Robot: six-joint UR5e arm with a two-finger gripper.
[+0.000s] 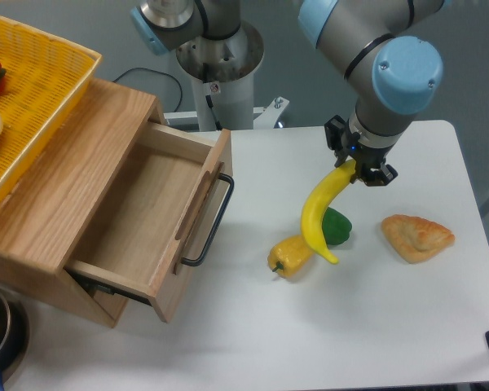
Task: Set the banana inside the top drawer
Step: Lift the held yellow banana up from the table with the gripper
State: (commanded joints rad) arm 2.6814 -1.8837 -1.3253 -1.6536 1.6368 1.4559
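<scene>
The banana [321,210] hangs from the gripper [357,165], which is closed on its upper end; the lower tip points down above a yellow pepper [290,256] and a green pepper [337,226] on the white desk [375,326]. Whether that tip clears them cannot be told. The pickup looks done. The top drawer [147,216] stands pulled open and empty, well apart to the left, so carrying the banana across and releasing it inside remains. A pastry [416,236] lies to the right; a yellow basket [33,90] rests on the cabinet.

Yellow pepper [289,256], green pepper [338,226], pastry [417,236], yellow basket [33,90].
</scene>
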